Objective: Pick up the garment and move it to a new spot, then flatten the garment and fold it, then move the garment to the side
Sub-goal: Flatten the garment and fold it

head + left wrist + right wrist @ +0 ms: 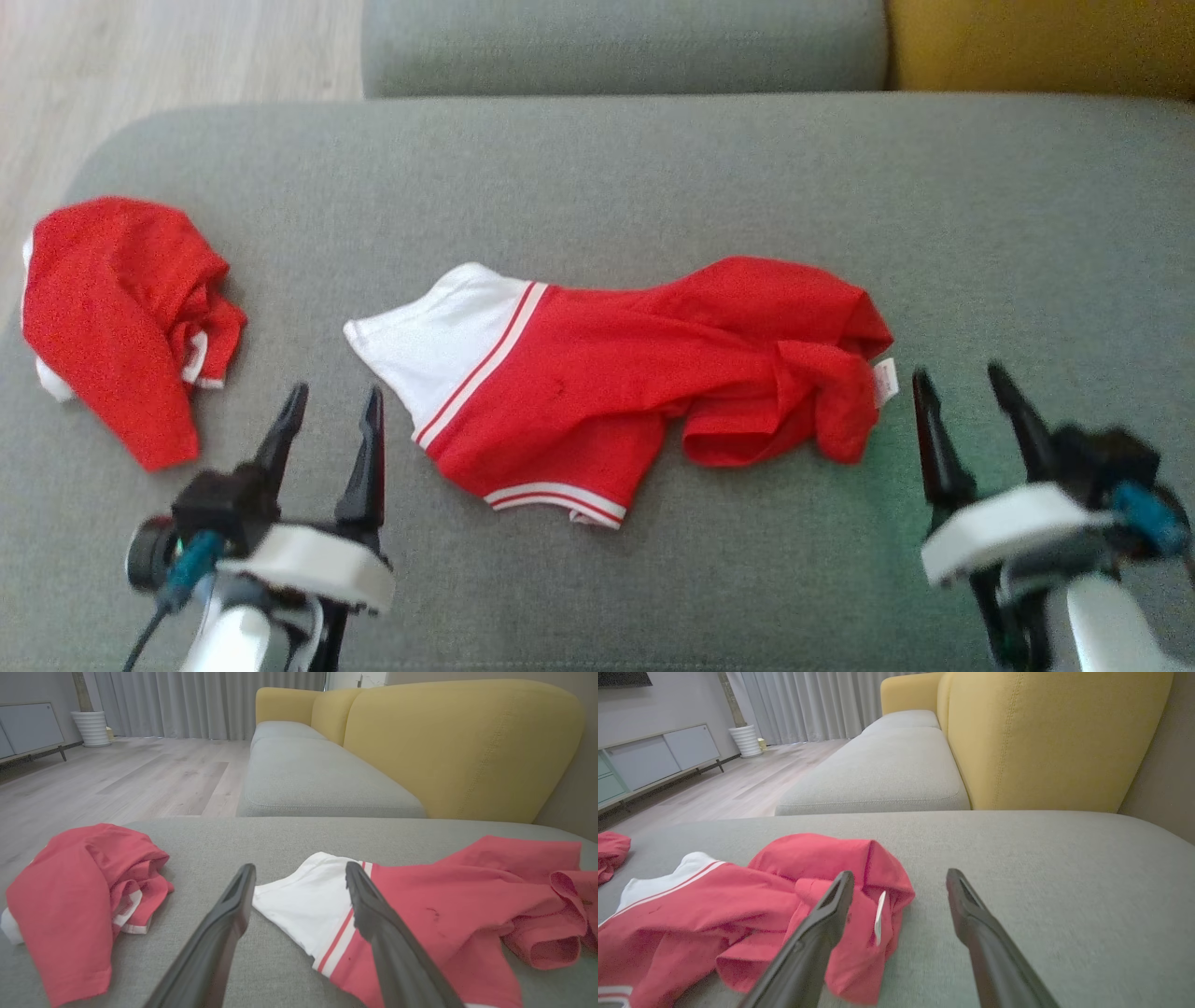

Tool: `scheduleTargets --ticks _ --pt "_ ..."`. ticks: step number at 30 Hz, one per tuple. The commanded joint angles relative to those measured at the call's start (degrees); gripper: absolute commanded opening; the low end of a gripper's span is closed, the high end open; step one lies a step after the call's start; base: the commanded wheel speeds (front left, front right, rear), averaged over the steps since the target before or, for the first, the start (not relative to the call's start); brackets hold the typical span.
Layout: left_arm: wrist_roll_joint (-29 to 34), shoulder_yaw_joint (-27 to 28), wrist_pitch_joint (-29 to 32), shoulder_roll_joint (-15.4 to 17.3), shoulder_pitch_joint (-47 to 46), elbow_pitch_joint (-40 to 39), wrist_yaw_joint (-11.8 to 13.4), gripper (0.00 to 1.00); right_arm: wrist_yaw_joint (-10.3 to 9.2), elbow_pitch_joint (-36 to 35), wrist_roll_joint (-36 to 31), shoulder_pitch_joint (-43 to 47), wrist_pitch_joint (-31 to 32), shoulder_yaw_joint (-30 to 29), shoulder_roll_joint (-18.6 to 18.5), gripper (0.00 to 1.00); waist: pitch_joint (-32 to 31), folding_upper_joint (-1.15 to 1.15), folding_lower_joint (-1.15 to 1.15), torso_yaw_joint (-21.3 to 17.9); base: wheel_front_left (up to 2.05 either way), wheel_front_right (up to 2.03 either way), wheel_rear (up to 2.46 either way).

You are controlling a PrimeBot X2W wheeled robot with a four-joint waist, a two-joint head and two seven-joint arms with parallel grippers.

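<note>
Either side of the red garment [616,383] my left gripper [336,390] and right gripper [957,371] sit wide and empty; I judge it soft, light, best pinched at both ends.

The left gripper [335,397] stands at the lower left of the head view. Its two long dark fingers [362,467] are spread wide with nothing between them, and they lean up and slightly to the right. Behind them, the left wrist housing [322,565] is white and caps the pale left forearm [229,644], which rises from the bottom edge. The right gripper [960,373] stands at the lower right, well apart from the left one. Its jaws are just as wide and empty, and its fingers lean up and to the left from the white right wrist housing [1008,523] and the right forearm [1102,625].
</note>
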Motion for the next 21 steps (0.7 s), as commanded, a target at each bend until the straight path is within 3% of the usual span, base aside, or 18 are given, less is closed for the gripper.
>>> scheduleTargets --ticks 1,10,19,20,21 --pt "0.27 1.77 -0.47 0.82 -4.12 -2.15 -0.16 1.00 -0.05 -1.46 -0.34 -4.44 -0.10 1.16 -0.31 1.00 1.94 0.00 0.00 0.87 0.00 0.00 0.00" --pt "1.38 1.33 -0.51 -0.61 -10.84 -2.01 -1.75 1.00 -0.05 10.93 -3.42 -20.28 2.24 1.37 -0.31 1.00 8.93 0.00 0.00 3.46 0.00 0.00 0.00" --pt "2.77 2.16 -0.52 -2.53 -12.57 -1.37 -3.32 1.00 -0.05 26.50 -4.48 -27.59 13.21 2.55 -0.57 1.00 10.53 0.00 0.00 4.43 0.00 0.00 0.00" --pt "2.92 2.28 -0.52 -2.71 -12.58 -1.29 -3.45 1.00 -0.05 27.47 -3.92 -27.83 14.20 2.73 -0.56 0.42 10.62 0.00 0.00 4.42 0.00 0.00 0.00" --pt "3.07 2.41 -0.52 -2.87 -12.60 -1.21 -3.57 1.00 -0.05 28.15 -3.35 -28.06 14.87 2.94 -0.56 0.29 10.67 0.00 0.00 4.39 0.00 0.00 0.00"
